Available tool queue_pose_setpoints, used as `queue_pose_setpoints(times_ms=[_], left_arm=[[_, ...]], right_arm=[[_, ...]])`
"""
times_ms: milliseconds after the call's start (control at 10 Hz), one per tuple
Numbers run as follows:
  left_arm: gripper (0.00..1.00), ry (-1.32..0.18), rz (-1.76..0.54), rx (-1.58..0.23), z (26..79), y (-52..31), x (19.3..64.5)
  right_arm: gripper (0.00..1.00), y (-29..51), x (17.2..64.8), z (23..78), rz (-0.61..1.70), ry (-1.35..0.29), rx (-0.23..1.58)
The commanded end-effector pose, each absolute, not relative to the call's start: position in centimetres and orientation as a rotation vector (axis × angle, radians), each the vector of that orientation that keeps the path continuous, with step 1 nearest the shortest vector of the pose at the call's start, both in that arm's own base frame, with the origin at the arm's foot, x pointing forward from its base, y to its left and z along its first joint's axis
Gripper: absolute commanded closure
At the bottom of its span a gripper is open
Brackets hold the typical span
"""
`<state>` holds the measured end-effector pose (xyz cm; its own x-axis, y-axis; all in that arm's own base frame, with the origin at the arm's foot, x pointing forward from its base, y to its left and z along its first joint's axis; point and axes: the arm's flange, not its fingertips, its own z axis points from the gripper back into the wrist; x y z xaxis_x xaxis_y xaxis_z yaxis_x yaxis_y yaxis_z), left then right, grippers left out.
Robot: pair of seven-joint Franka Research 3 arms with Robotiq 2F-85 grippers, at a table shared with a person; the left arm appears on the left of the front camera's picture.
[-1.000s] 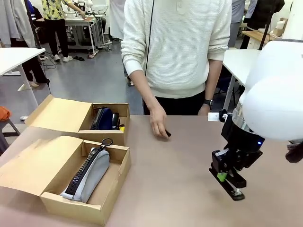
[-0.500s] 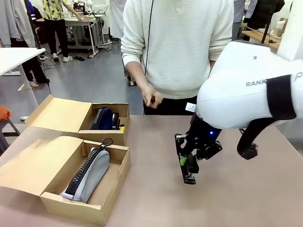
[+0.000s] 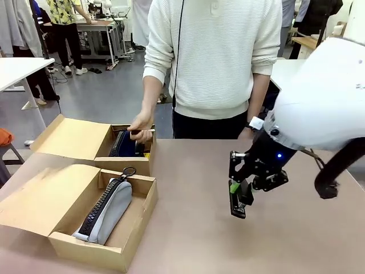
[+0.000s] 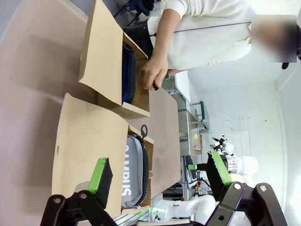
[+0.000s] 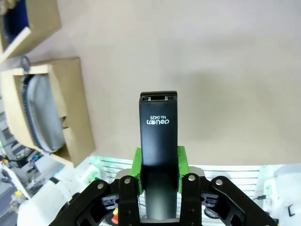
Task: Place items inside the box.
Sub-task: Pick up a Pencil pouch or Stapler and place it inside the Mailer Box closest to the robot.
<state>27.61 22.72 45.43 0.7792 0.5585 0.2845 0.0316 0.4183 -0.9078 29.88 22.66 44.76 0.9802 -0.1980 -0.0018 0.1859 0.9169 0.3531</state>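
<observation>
Front view has the right gripper clamped on the black stapler low over the table, right of the cardboard boxes, while the left gripper gapes wide.

Premises: a robotics laboratory or workshop hall, open-plan.

Evidence, front view: a white robot arm with the right gripper hangs over a brown table, and a person stands at the far side. Behind is a bare grey floor with a loose cable lying on it. A white worktable stands at the left and another at the right. A far bench is crowded with what appears to be equipment, too distant to identify. Further people stand by that bench.
</observation>
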Motion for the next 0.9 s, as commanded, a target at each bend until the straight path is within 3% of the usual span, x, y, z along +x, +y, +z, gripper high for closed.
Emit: queue_pose_setpoints(times_ms=[0,200,500,700,800], left_arm=[[0.0,-0.638,0.345,-1.115,45.4,22.7,27.5],[0.0,-0.638,0.345,-1.115,45.4,22.7,27.5],[0.0,-0.638,0.345,-1.115,45.4,22.7,27.5],[0.0,-0.638,0.345,-1.115,45.4,22.7,27.5],[0.0,-0.638,0.345,-1.115,45.4,22.7,27.5]], right_arm=[[0.68,25.3,29.8,44.3,-0.177,-0.072,0.441],[0.68,30.9,31.5,44.2,-0.168,-0.089,0.6],[0.68,40.2,32.2,43.2,-0.109,0.046,0.798],[0.68,46.2,31.7,40.6,-0.021,0.1,0.736],[0.68,41.3,30.8,43.7,-0.131,0.054,0.748]])
